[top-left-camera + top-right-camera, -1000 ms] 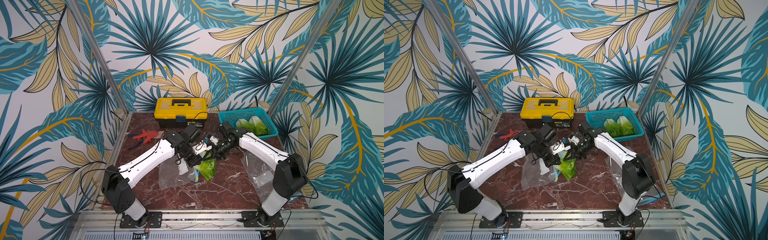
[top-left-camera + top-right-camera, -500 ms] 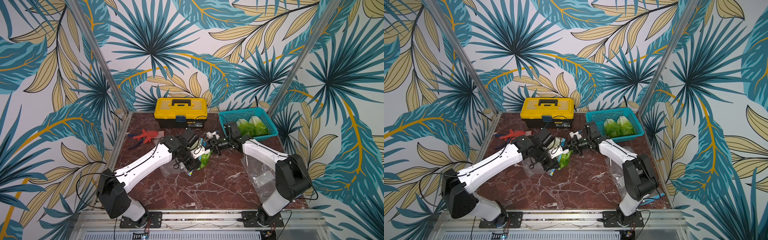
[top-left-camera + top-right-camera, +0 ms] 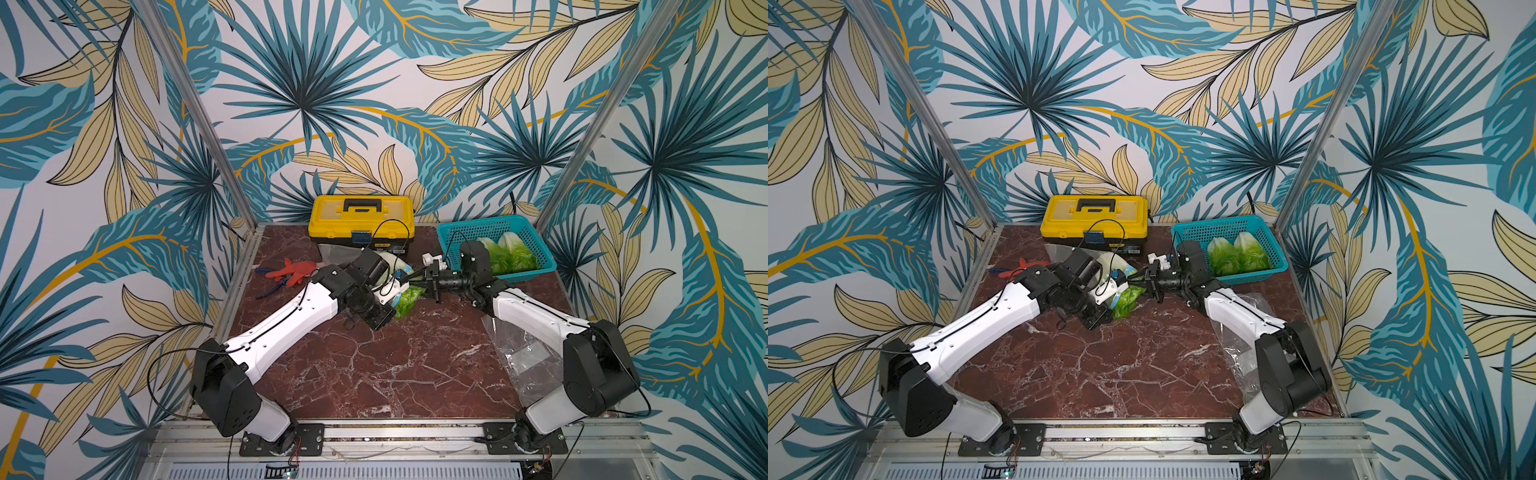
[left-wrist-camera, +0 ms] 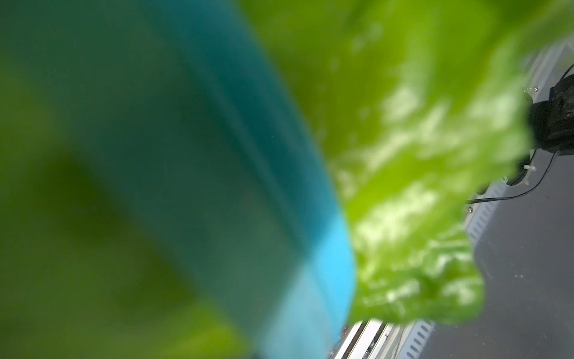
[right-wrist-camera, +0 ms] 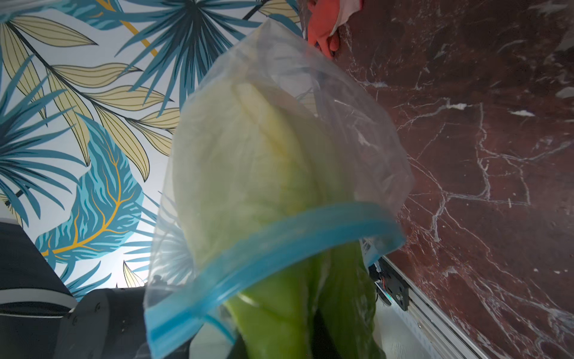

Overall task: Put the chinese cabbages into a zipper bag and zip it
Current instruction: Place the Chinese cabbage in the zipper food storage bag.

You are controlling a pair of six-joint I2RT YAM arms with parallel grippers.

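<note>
Left hand (image 3: 397,284) clamped on clear blue-zip plastic bag (image 5: 357,140) rim. Pale-green cabbage head (image 5: 248,161) sits base-first inside, leaves protruding toward right hand (image 3: 414,277), which is nearly closed; on what, can't tell.

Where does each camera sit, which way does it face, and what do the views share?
Top views: high in front, looking down on table, left arm, right arm.
Left wrist: pressed to blurred cabbage and blue zip strip; a dark arm base beyond.
Right wrist: facing the zipper bag, wall behind; left arm beside.
Shared: cabbage poking from that bag.
</note>
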